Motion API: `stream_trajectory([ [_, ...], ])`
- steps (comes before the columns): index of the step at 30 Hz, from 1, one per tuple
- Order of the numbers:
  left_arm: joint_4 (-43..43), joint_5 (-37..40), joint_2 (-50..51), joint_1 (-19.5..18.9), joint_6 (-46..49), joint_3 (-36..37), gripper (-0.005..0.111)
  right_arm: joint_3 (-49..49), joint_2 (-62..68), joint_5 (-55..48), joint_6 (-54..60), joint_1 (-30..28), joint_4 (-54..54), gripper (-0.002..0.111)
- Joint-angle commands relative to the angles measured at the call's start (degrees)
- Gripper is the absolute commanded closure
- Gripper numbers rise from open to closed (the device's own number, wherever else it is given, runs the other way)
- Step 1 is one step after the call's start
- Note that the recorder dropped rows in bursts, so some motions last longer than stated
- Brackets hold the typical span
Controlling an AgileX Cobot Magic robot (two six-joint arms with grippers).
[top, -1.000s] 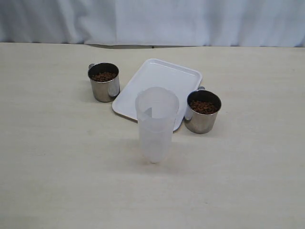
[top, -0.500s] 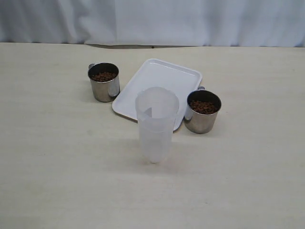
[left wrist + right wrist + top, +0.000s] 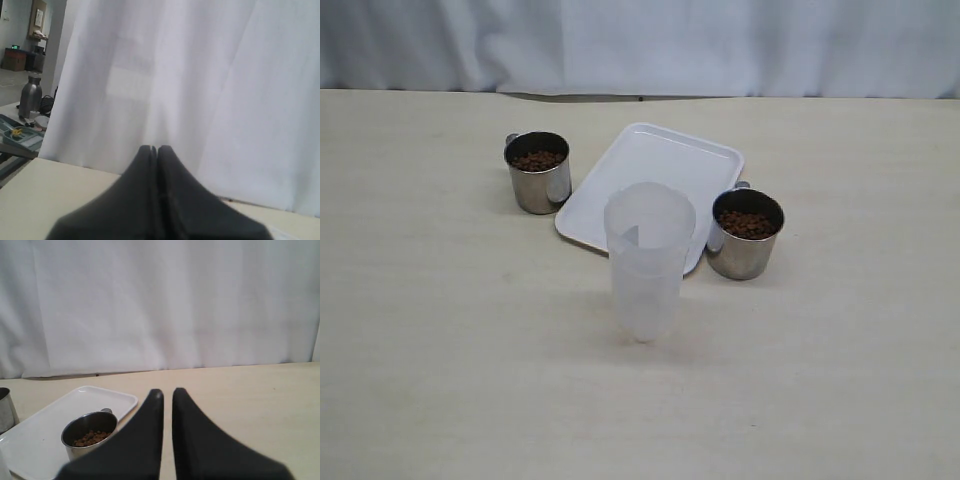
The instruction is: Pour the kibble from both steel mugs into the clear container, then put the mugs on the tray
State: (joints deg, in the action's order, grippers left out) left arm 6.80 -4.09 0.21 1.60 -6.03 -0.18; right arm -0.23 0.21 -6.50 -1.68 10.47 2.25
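Observation:
Two steel mugs hold brown kibble (image 3: 538,160): one mug (image 3: 538,182) stands left of the white tray (image 3: 655,165), the other (image 3: 743,252) at the tray's right near corner. The tall clear container (image 3: 648,270) stands upright in front of the tray, with nothing seen inside. Neither gripper shows in the exterior view. My left gripper (image 3: 157,148) is shut on nothing, facing the curtain. My right gripper (image 3: 167,391) is shut and holds nothing, hovering above the table beside the nearer mug (image 3: 90,432), apart from it. The tray (image 3: 75,402) lies behind that mug.
A white curtain (image 3: 720,45) hangs along the table's far edge. In the left wrist view a metal bottle (image 3: 31,99) and other clutter sit beyond the table's side. The pale table (image 3: 470,380) stretches wide in front of the container.

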Motion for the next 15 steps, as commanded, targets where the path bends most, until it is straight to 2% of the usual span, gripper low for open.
stream_trajectory([
  [1, 2.89, -3.46, -0.21, 0.44, -1.76, 0.18, 0.107, 0.23, -0.21, 0.69, 0.32, -0.34, 0.29, 0.103],
  [5, 2.78, -3.56, 3.03, 0.44, -1.75, 0.18, 0.107, 0.23, -0.21, 0.69, 0.32, -0.34, 0.29, 0.103],
  [15, -1.53, -6.14, 23.81, 0.44, -1.38, -0.61, 0.107, 0.23, -0.21, 0.69, 0.32, -0.34, 0.29, 0.103],
])
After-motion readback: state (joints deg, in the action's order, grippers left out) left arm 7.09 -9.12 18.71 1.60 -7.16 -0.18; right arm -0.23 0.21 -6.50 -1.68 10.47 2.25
